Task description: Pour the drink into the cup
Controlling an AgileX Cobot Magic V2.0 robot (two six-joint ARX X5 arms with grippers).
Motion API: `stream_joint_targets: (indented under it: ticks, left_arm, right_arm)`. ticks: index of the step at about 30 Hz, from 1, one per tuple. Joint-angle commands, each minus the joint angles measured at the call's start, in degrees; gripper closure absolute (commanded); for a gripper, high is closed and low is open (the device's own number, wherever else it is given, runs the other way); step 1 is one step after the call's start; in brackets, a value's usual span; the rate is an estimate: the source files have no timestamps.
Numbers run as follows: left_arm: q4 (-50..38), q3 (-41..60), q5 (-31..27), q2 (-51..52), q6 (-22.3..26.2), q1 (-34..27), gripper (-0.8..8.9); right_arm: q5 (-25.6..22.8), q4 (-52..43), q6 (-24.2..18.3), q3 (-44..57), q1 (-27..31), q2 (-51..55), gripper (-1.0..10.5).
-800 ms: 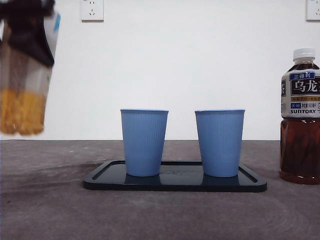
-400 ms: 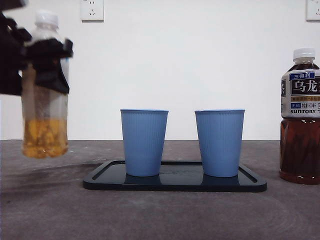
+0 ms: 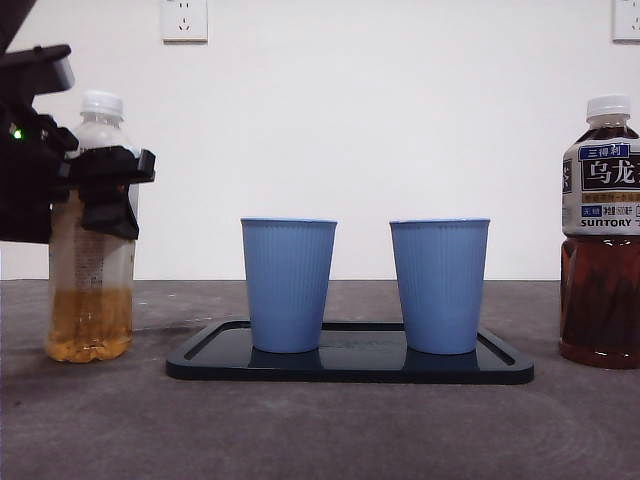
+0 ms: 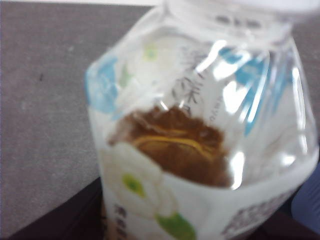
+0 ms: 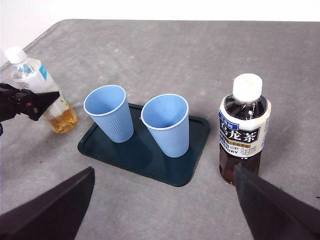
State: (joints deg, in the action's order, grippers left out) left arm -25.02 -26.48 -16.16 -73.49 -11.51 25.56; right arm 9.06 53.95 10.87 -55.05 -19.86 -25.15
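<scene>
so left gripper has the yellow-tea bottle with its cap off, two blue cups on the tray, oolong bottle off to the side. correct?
One thing is wrong: the yellow-tea bottle has its white cap on, as the front view shows. The rest holds: the left gripper is clamped on it, both blue cups stand on the dark tray, and the oolong bottle stands off to the side, also capped.
</scene>
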Motion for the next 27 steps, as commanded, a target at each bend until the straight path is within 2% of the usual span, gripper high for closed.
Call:
stream_joint_targets:
  ticks: [1, 5, 7, 9, 17, 23, 27]
  left_arm:
    - [-3.3, -0.8, 0.3, -0.4, 0.2, 0.3, 5.97]
    - [-3.3, -0.8, 0.3, -0.4, 0.5, 0.3, 5.83]
    - [-3.3, -0.8, 0.3, -0.3, 0.5, 0.3, 4.83]
    - [-3.3, -0.8, 0.3, -0.3, 0.5, 0.3, 4.27]
    - [-1.2, -0.9, 0.3, 2.4, 1.9, 0.3, 3.97]
    - [7.7, -1.5, 0.3, 10.8, 2.0, 1.0, 3.99]
    - [17.1, -3.6, 0.3, 18.4, 2.0, 1.7, 4.0]
  right_arm:
    - [0.1, -0.3, -0.4, -1.1, -0.3, -0.2, 5.0]
    - [-0.1, -0.3, -0.4, -1.1, -0.3, -0.2, 5.0]
    - [0.0, -0.3, -0.4, -1.1, -0.3, -0.2, 5.0]
    - [0.0, -0.3, -0.4, -1.1, -0.3, -0.2, 5.0]
    - [0.0, -0.3, -0.4, -1.1, -0.3, -0.2, 5.0]
    - [0.0, -0.3, -0.4, -1.1, -0.3, -0.2, 5.0]
    - [0.0, -0.3, -0.4, -1.1, -0.3, -0.2, 5.0]
